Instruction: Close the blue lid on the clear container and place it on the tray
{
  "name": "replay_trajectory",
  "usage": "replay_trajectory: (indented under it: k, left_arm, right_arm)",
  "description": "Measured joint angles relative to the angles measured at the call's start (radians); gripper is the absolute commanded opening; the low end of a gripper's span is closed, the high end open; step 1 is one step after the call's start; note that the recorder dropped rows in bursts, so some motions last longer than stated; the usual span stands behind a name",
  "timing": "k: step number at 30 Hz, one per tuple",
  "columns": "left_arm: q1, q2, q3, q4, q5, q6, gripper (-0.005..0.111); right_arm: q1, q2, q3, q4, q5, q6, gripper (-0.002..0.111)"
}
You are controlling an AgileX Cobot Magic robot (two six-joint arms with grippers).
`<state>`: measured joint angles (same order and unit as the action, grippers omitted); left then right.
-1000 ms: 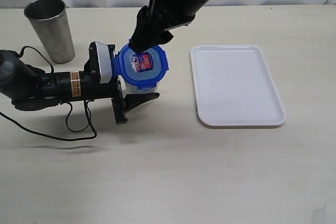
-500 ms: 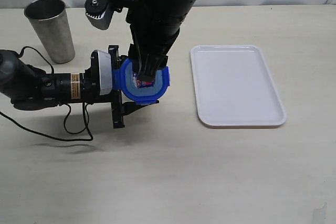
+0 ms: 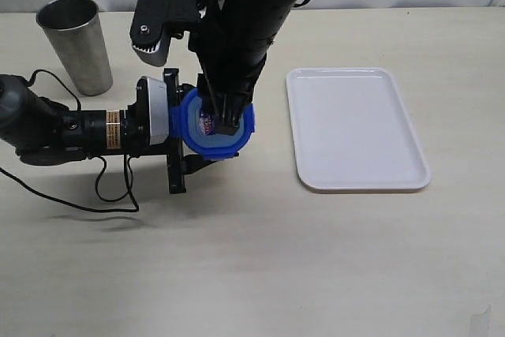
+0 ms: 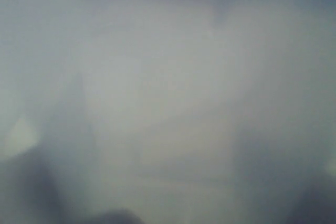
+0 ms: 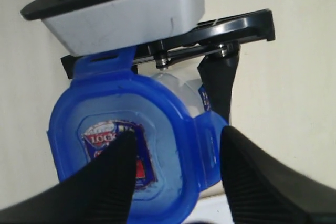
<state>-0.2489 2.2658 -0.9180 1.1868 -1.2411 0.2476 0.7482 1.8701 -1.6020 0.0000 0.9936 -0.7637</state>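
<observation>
I'm snapping the blue lid [image 5: 105, 103] shut.
Right gripper [image 5: 181, 145], half-open and empty, presses down; left gripper [image 3: 197, 141] seems to clamp the clear container [image 5: 176, 85] steady.

Hemmed in at the left: my left arm [image 3: 79, 128] lies along the worktop [image 3: 252, 258], my left jaws closed around the clear container [image 5: 184, 93], a metal cup [image 3: 75, 41] standing beyond it and a black cable [image 3: 118, 195] looped on the near side. My right jaws, parted, sit over the blue lid [image 3: 193, 128], barring any approach from above. Open worktop runs between the lid and the tray [image 3: 355, 128], and across the whole near side.
</observation>
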Motion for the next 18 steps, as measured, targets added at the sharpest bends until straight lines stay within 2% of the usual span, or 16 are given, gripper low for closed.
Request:
replay_trajectory:
  k: [4,9,18]
  left_arm:
    - [0.0,0.0,0.0,0.007,0.0,0.007,0.0]
    - [0.0,0.0,0.0,0.023,0.002,0.022,0.0]
    - [0.0,0.0,0.0,0.025,0.006,0.018,0.0]
  right_arm:
    - [0.0,-0.009,0.026,0.006,-0.016,-0.006,0.041]
    - [0.001,-0.011,0.042,0.017,-0.024,-0.002,0.025]
    - [0.002,0.016,0.033,0.021,-0.018,0.015,0.024]
